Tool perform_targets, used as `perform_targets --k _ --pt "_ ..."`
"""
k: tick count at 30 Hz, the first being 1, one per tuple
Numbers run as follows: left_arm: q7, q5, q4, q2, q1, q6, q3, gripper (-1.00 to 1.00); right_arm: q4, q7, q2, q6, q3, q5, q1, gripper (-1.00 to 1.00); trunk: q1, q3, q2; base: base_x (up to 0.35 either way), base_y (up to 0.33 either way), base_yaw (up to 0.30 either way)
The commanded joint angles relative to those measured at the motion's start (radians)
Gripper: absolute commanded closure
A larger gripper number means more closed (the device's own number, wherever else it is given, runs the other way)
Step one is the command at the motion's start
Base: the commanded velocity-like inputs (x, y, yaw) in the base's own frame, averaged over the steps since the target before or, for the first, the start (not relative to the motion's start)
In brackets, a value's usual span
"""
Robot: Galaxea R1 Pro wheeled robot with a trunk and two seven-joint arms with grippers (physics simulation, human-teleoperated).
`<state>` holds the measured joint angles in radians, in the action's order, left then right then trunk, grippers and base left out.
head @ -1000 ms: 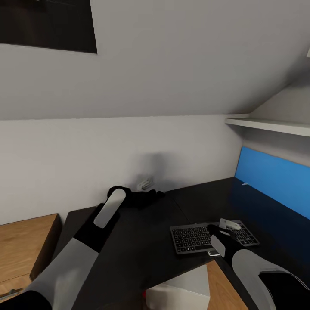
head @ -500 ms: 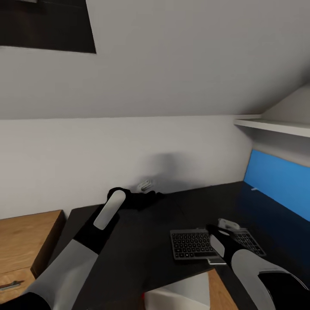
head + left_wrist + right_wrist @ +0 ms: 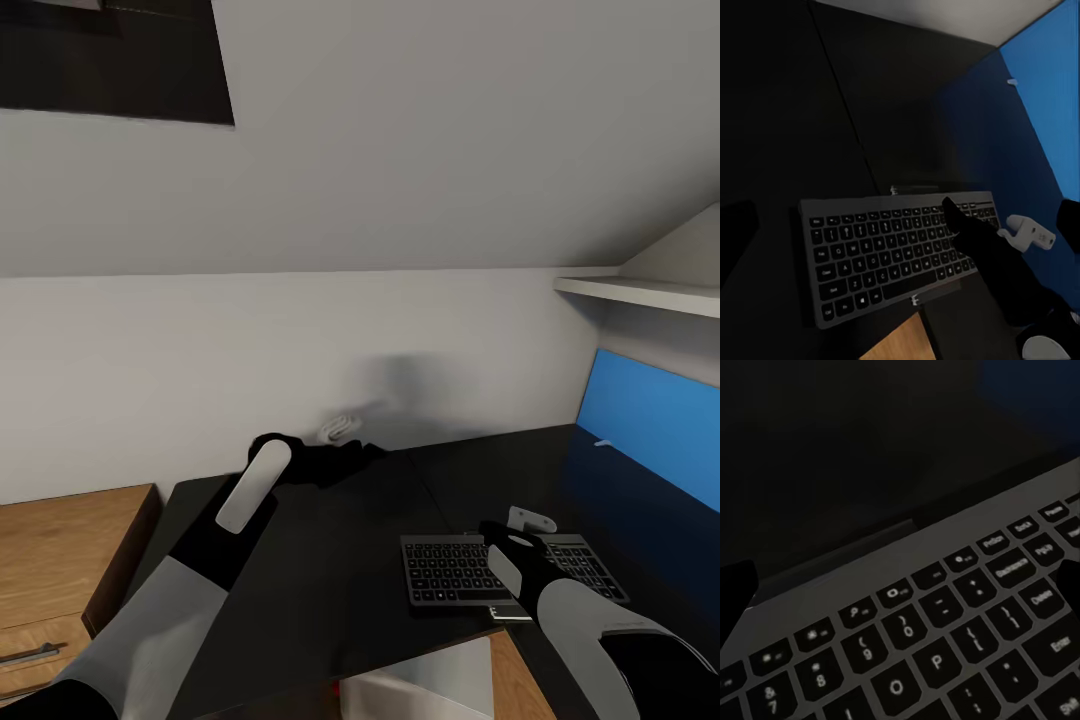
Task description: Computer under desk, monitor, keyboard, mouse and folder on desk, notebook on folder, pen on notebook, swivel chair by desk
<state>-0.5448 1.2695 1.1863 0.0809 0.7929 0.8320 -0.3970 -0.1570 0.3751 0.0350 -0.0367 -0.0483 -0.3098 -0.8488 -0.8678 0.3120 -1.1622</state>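
1. Jaws first: the right gripper (image 3: 512,548) sits low over the keyboard (image 3: 512,568), around its middle-right keys. From the right wrist view I honestly can't tell if its jaws are pinching the frame or just hovering spread. The left gripper (image 3: 340,458) hangs off past the keyboard, toward the wall, and I can't tell for that one either.
2. Keyboard lies flat on the black counter (image 3: 330,560), right at the near edge. In the left wrist view its front corner seems to stop just short of the edge.
3. White computer (image 3: 425,685) sits just below the keyboard, under the counter edge, so that part looks fine.
4. My guess at the step: settling the keyboard. I'd nudge it away from the edge, toward the blue back panel (image 3: 655,430), keeping it flat and square.
5. Go slow, since a thin frame slips easily, and leave room beside the keyboard for monitor and mouse.
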Motion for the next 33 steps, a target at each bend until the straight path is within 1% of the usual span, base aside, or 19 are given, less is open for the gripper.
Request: perform_targets --k 1,14,30,33 --pt "-0.010 0.011 0.002 0.000 0.001 0.000 0.000 -1.00 0.000 0.002 0.000 -0.003 -0.005 -0.010 -0.001 -1.00 0.000 0.001 -0.001 0.000 0.000 0.001" --pt "-0.013 0.013 0.009 -0.001 0.001 0.000 0.000 -1.00 -0.002 0.002 0.000 -0.002 -0.004 -0.011 -0.001 -1.00 0.000 0.001 -0.001 0.000 0.000 0.000" --pt "-0.020 0.011 0.009 -0.001 0.001 -0.004 0.001 -1.00 -0.001 0.002 0.002 -0.001 -0.004 -0.011 -0.001 -1.00 -0.061 0.051 -0.113 0.000 0.000 0.000" --pt "-0.020 0.011 0.009 -0.001 0.001 -0.004 0.001 -1.00 0.000 0.002 0.002 -0.002 -0.004 -0.011 -0.001 -1.00 -0.061 0.051 -0.113 0.000 0.000 0.000"
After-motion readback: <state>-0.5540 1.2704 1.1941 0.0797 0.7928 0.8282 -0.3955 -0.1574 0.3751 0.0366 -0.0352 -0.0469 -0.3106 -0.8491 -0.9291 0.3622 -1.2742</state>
